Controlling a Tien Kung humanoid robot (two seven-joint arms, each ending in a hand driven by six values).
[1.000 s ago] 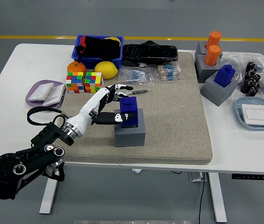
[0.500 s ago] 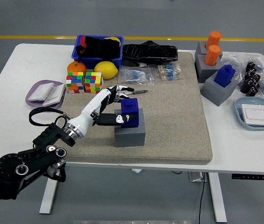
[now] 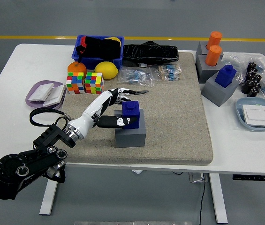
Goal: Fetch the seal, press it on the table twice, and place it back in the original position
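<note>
A blue seal (image 3: 132, 115) sits in a grey block holder (image 3: 130, 133) on the tan mat (image 3: 179, 122) in the middle of the table. My left hand (image 3: 119, 107) reaches in from the lower left and is on the seal. The thumb (image 3: 116, 123) presses its front side and the fingers (image 3: 123, 92) curl around behind its top. The seal stands upright, low in the holder. My right hand is out of view.
A second blue seal (image 3: 226, 75) and two orange seals (image 3: 213, 47) stand in grey holders at the right. Rubik's cubes (image 3: 85, 82), an orange, a lemon (image 3: 106, 69), a blue bin (image 3: 99, 49), bagged parts (image 3: 151, 74) and a black tray lie behind. A purple dish (image 3: 45, 93) sits left, a blue dish (image 3: 258, 114) right.
The seal has sunk lower into the grey holder and shifted slightly right, with my left hand following it down.
</note>
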